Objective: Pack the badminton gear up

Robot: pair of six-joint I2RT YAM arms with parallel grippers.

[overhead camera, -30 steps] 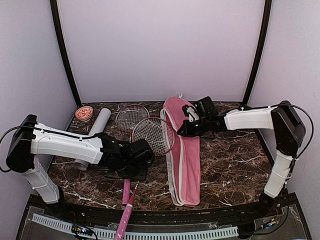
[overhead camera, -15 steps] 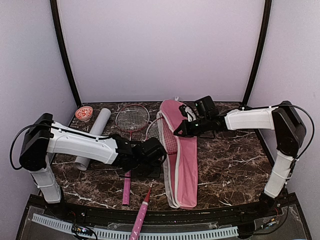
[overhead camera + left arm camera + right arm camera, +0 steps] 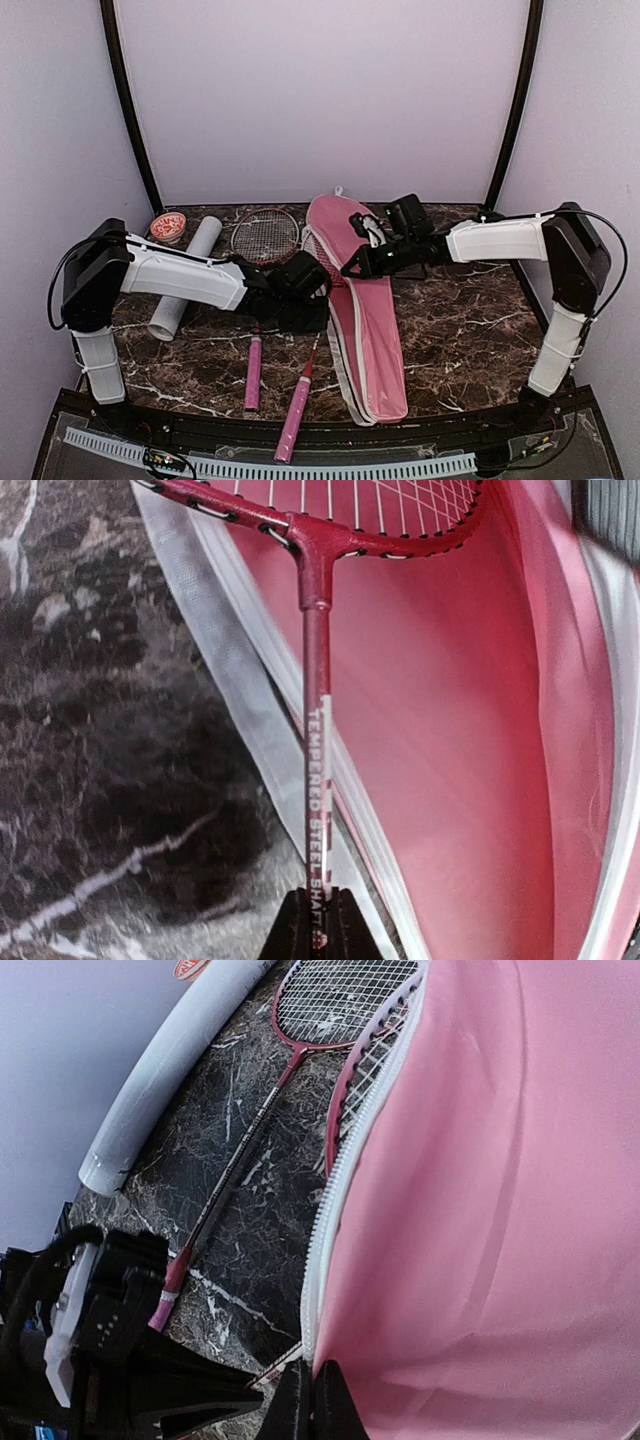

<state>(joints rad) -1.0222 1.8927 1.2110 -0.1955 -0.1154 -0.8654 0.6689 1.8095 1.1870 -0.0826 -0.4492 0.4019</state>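
Note:
My left gripper [image 3: 320,306] is shut on the thin shaft [image 3: 316,780] of a red-framed racket [image 3: 297,415]. Its strung head [image 3: 340,505] lies inside the open pink cover [image 3: 372,330], and its pink handle points toward the near table edge. My right gripper [image 3: 349,271] is shut on the zipper edge of the cover's upper flap [image 3: 480,1220], holding it raised over that head. A second racket [image 3: 264,236] lies flat on the table left of the cover, handle toward me. The long white tube [image 3: 186,276] lies further left.
A small red-patterned round cap [image 3: 168,226] sits at the back left corner beside the tube. The dark marble tabletop [image 3: 460,330] is ringed by purple walls. My left arm [image 3: 100,1340] shows low in the right wrist view, close to the cover's opening.
My left gripper has carried the racket to the right and away from me, sliding its head into the cover. The right gripper has kept the flap raised, shifting slightly left.

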